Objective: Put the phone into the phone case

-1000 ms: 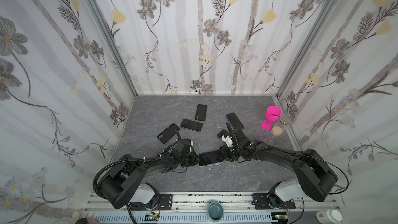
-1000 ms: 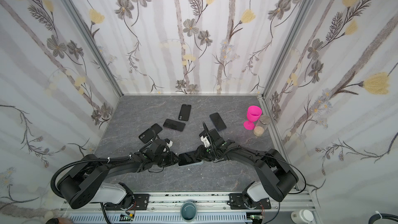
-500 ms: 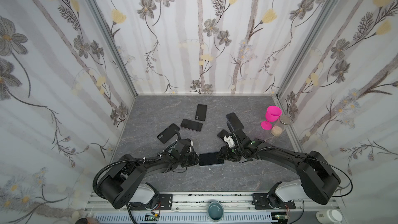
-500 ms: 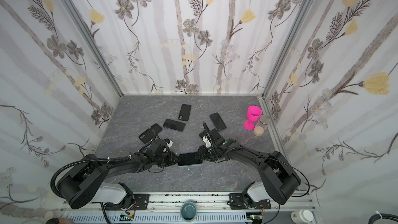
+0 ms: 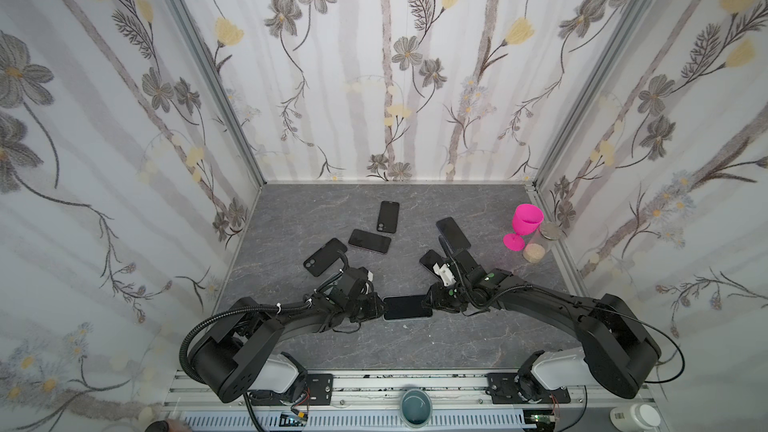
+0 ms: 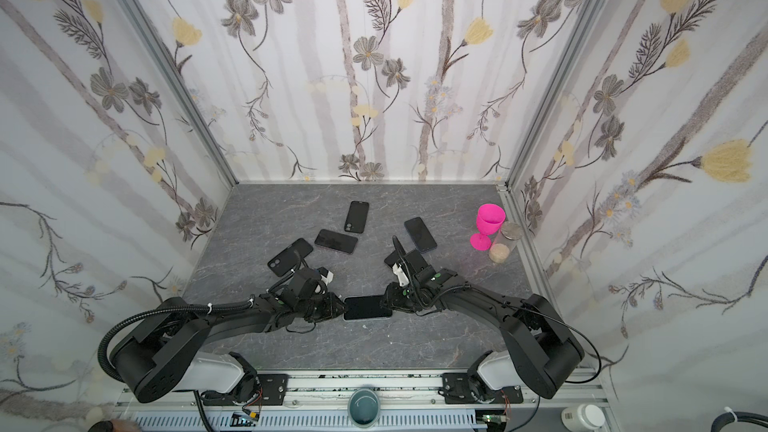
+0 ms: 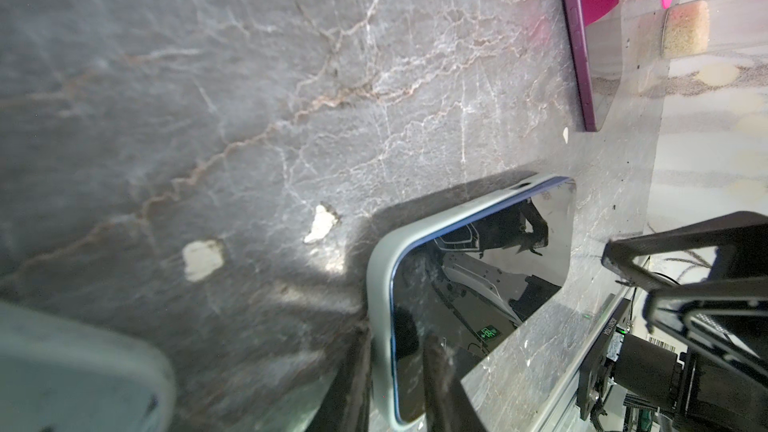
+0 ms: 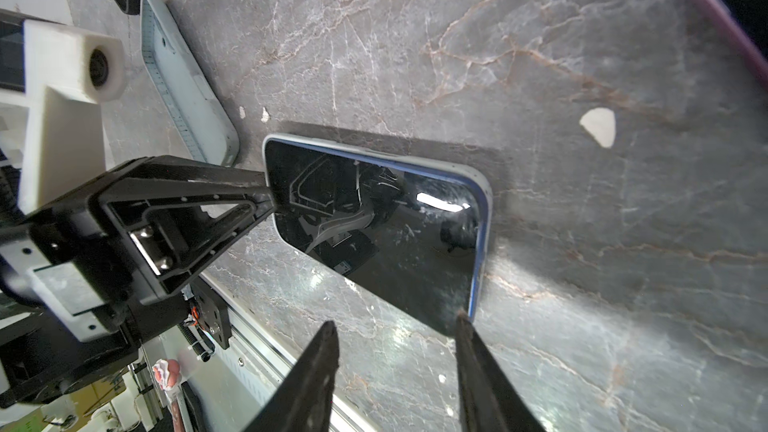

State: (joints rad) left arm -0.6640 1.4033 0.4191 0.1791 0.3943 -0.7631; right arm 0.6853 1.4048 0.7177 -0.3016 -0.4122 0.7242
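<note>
A dark-screened phone (image 5: 407,307) (image 6: 368,307) lies flat near the table's front, between my two grippers. It sits in a pale grey-green phone case (image 7: 380,284), and its blue edge shows just inside the rim. My left gripper (image 5: 380,307) (image 7: 395,392) is shut on the phone's left end, one finger on the screen and the other outside the case. My right gripper (image 5: 428,305) (image 8: 395,321) stands open at the right end. One of its fingertips (image 8: 461,322) hovers just off the phone's corner; between the fingers is bare table.
A second pale case (image 8: 187,89) lies empty beside the left gripper. Several dark phones (image 5: 369,241) lie further back, one purple-edged (image 5: 453,233). A pink goblet (image 5: 524,228) and a corked jar (image 5: 540,243) stand at the back right. The metal rail (image 5: 407,380) runs along the front.
The right gripper has drawn back a little from over the phone's right end to its corner, and the phone now lies flat. The left gripper has kept its hold.
</note>
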